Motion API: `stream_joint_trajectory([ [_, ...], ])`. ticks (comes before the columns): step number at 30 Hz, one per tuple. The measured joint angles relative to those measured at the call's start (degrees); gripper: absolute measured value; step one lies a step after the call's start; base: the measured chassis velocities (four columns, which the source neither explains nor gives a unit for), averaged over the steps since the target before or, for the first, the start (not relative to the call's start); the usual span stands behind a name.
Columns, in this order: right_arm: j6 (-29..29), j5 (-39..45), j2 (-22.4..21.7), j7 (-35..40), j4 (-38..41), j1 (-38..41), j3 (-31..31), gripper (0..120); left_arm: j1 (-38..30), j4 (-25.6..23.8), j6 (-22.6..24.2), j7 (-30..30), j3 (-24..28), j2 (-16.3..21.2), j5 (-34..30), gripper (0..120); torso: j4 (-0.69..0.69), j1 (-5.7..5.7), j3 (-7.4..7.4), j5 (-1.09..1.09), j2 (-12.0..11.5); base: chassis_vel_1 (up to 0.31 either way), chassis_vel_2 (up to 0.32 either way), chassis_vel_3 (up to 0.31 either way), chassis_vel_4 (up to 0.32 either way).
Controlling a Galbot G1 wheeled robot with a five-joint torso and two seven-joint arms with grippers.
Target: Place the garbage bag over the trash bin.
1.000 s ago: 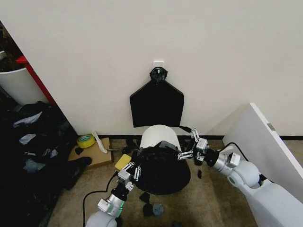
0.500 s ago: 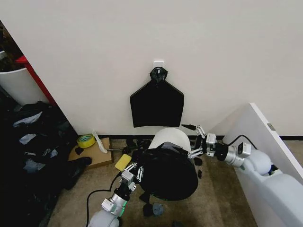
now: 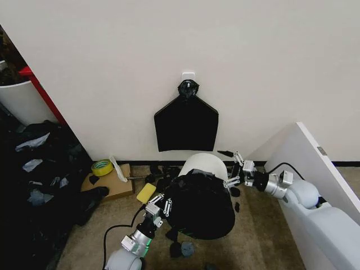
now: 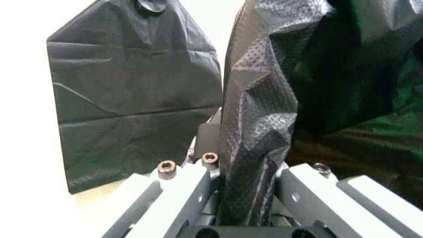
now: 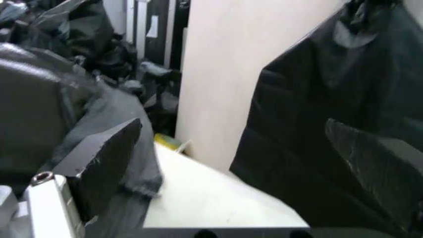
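Black garbage bag [image 3: 199, 205] pinched in left claw [image 3: 159, 205], over trash bin [image 3: 206, 164].

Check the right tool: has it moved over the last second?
Yes. The right tool has moved a little to the robot's right, and is still at the garbage bag's edge, with its fingers open.
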Motion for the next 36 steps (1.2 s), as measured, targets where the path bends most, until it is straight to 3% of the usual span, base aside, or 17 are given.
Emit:
stream_joint_trajectory([
  [7, 2.6, 2.2, 0.3, 3.1, 1.7, -0.4, -0.1, 100, 0.2, -0.3, 1.7, -1.9, -0.1, -0.2, -1.5, 1, 0.00, 0.00, 0.00, 0.00, 0.0, 0.000, 0.000, 0.000, 0.000],
  [12, 4.2, 1.9, 0.8, 22.0, 5.9, -1.2, -1.2, 100, 0.0, -0.7, 8.6, -8.1, 0.2, -0.4, -5.7, 1, 0.01, 0.00, 0.00, 0.00, 0.0, 0.000, 0.000, 0.000, 0.000],
  [14, 4.4, 3.8, 0.9, 25.0, 9.5, -2.7, -1.7, 100, -0.2, -2.5, 14.4, -13.0, 0.6, -0.6, -9.6, 1, 0.01, 0.00, 0.00, -0.02, 0.0, 0.000, 0.000, 0.000, 0.000],
  [15, 4.4, 3.8, 0.9, 25.0, 9.5, -2.7, -1.7, 100, -0.2, -2.5, 14.4, -13.0, 0.6, -0.6, -9.6, 1, 0.01, 0.00, 0.00, -0.02, 0.0, 0.000, 0.000, 0.000, 0.000],
  [18, 7.4, 5.5, 0.8, 16.2, 12.0, -5.3, -1.9, 100, -0.9, -6.8, 27.6, -22.5, 0.6, -1.2, -20.1, 1, 0.00, 0.00, 0.00, -0.02, 0.0, 0.000, 0.000, 0.000, 0.000],
  [20, 10.1, 5.4, 1.2, 5.1, 11.3, -6.5, -1.8, 100, -2.0, -10.6, 37.0, -30.3, -0.6, -2.1, -29.4, 1, -0.01, -0.01, -0.01, -0.01, 0.0, 0.000, 0.000, 0.000, 0.000],
  [22, 10.6, 5.3, 1.5, 1.9, 10.8, -6.8, -1.7, 100, -2.2, -11.3, 39.0, -31.8, -1.2, -2.4, -31.7, 1, -0.02, -0.01, -0.01, -0.01, 0.0, 0.000, 0.000, 0.000, 0.000],
  [24, 11.7, 3.8, 2.2, -4.9, 9.1, -7.4, -1.6, 100, -2.6, -13.1, 44.9, -36.0, -3.5, -3.6, -38.1, 1, -0.01, -0.01, -0.01, 0.00, 0.0, 0.000, 0.000, 0.000, 0.000],
  [26, 12.8, 0.1, 3.1, -6.9, 7.5, -7.5, -1.2, 100, -2.8, -14.0, 48.3, -38.2, -6.0, -4.6, -43.3, 1, 0.00, -0.01, 0.00, -0.01, 0.0, 0.000, 0.000, 0.000, 0.000],
  [32, 15.0, -13.2, 5.4, -4.2, 4.3, -7.7, 0.8, 100, -3.6, -15.4, 55.6, -42.5, -11.7, -6.4, -55.7, 1, 0.00, 0.00, 0.00, 0.00, 0.0, 0.000, 0.000, 0.000, 0.000],
  [36, 15.8, -17.3, 6.2, -2.4, 2.8, -7.8, 1.1, 100, -4.3, -15.9, 59.4, -44.6, -14.6, -6.8, -61.6, 1, 0.00, 0.00, 0.00, 0.00, 0.0, 0.000, 0.000, 0.000, 0.000],
])
